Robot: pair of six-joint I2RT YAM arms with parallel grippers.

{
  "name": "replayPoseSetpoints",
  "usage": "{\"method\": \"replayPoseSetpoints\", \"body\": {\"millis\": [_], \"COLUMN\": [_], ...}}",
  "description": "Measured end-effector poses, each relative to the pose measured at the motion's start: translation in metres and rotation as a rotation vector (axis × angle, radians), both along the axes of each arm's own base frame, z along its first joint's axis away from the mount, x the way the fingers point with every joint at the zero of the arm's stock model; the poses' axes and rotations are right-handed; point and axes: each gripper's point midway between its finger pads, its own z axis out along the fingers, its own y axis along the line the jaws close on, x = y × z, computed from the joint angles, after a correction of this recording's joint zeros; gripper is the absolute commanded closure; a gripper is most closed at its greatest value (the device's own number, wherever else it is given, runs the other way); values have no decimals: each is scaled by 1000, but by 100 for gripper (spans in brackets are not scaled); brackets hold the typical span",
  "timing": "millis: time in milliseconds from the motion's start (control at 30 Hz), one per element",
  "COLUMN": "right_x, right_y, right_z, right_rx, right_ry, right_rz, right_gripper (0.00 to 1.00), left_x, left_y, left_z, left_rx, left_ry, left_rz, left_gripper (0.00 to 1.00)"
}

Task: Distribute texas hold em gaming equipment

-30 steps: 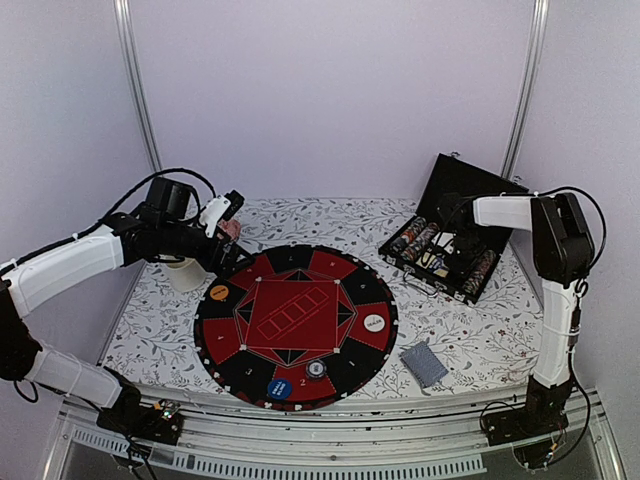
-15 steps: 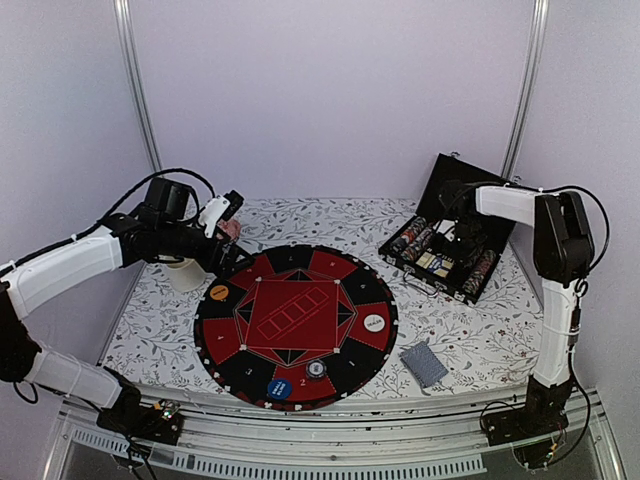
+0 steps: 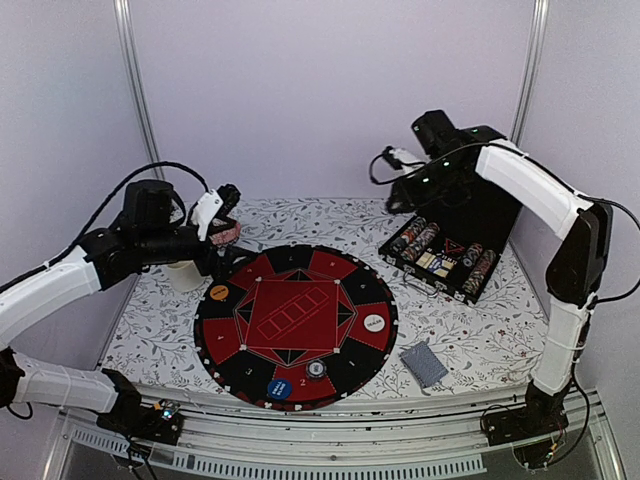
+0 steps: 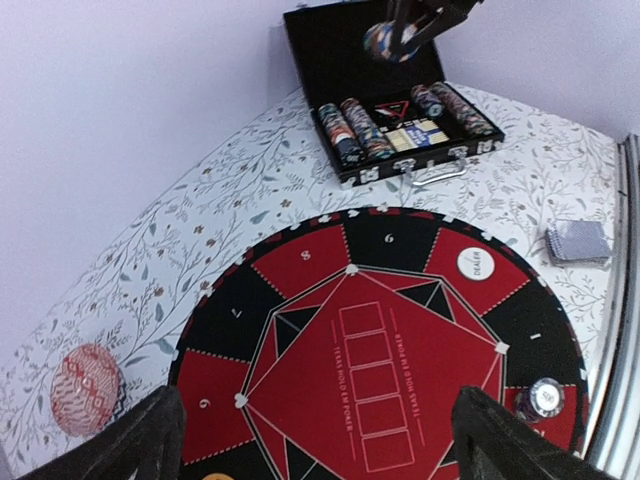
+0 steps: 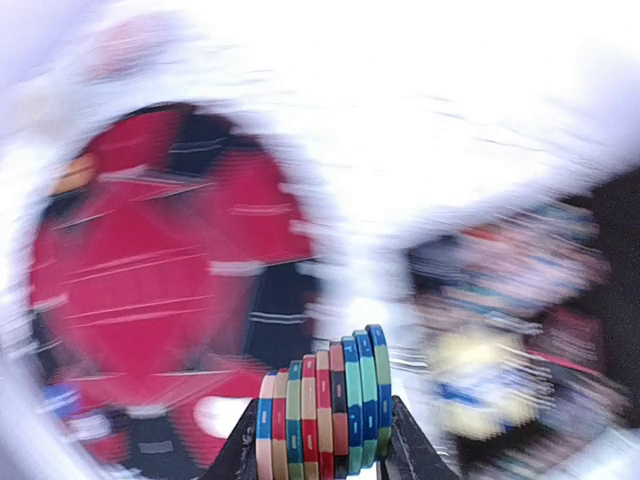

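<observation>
1. Chips and cards from the top camera: the right pincer (image 3: 397, 195) hangs in the air above the open black case (image 3: 470, 215). The rows of striped chips (image 3: 420, 240) lie just below it. This view does not show whether it grips anything. The deck of cards (image 3: 424, 363) lies well below it, near the front edge, beside the round red-and-black mat (image 3: 295, 320). The left pincer (image 3: 222, 250) sits over the mat's far-left rim. The pink bowl (image 3: 228, 235) is just beside it and the white cup (image 3: 185, 275) is near its outer side. The orange disc (image 3: 219, 293) is close in front of it. The white disc (image 3: 374, 322), blue disc (image 3: 280, 388) and lone chip (image 3: 316, 369) lie well apart from it. The floral table (image 3: 150, 330) stands between pale lilac walls (image 3: 320, 90).

2. Left wrist view: the left pincer (image 4: 315, 410) gapes wide with nothing between its fingers, and the mat lies straight beneath. The bowl sits by its left finger and the lone chip by its right finger. The deck lies farther off to the right. Across the table, a held stack (image 4: 386, 40) of chips hangs in the right pincer above the case, which the top camera does not make out.

3. Right wrist view: the right pincer (image 5: 325, 455) is clamped on the held stack, with the striped edges of the chips facing the lens. Everything beyond is blurred. The mat is a red smear to the left and the case a dark one to the right.
</observation>
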Motion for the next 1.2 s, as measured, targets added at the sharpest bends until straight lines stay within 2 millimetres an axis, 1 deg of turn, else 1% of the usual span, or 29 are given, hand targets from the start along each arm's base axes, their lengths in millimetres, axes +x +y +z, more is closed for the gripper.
{"method": "replayPoseSetpoints", "body": {"millis": [33,67,100,133,167,233,267,333,367,433,467,500,600,633,700,767,867,900,967,1067,1133,1200], "right_x": [-14,-34,-58,-73,-93,-121,-132,-145,-149,-152,-154,-155,-157,-157,-157,-157,-157,-158,-158,-157,-157,-157], "right_y": [26,58,91,109,130,160,173,191,195,201,203,205,208,209,210,211,212,212,212,213,213,214], "right_z": [-2,-7,-15,-22,-30,-42,-47,-56,-59,-62,-62,-61,-59,-59,-58,-59,-61,-62,-64,-63,-62,-61], "right_rx": [60,132,205,247,298,376,413,471,491,527,546,561,595,604,614,625,635,635,636,643,648,651], "right_ry": [29,75,143,194,259,365,411,483,512,550,565,579,600,604,611,618,630,633,639,639,641,643], "right_rz": [57,128,200,240,288,351,378,406,409,409,410,411,410,408,404,402,393,390,383,382,381,383], "right_gripper": [98,98,98,98,98,98,98,98,98,98,98,98,98,98,98,98,98,98,98,98,98,98], "left_x": [-5,-11,-18,-24,-28,-35,-36,-39,-40,-42,-42,-42,-38,-37,-33,-28,-19,-17,-14,-11,-9,-6], "left_y": [-7,-16,-25,-33,-40,-53,-57,-68,-72,-78,-81,-83,-88,-89,-91,-91,-91,-91,-91,-93,-95,-99], "left_z": [1,2,2,1,-1,-7,-10,-20,-25,-37,-42,-47,-59,-62,-68,-74,-80,-81,-83,-83,-83,-83], "left_rx": [13,27,41,56,69,96,108,139,156,192,213,234,292,303,327,348,376,383,391,394,394,391], "left_ry": [-21,-41,-58,-72,-80,-93,-95,-100,-100,-107,-114,-120,-150,-153,-160,-167,-177,-179,-180,-184,-186,-185], "left_rz": [-17,-40,-66,-86,-106,-137,-146,-167,-173,-180,-179,-178,-170,-167,-157,-135,-99,-89,-77,-68,-65,-63], "left_gripper": [2,2,2,2,2,2,2,2,5,19,24,24,17,17,24,28,37,37,36,35,33,33]}}
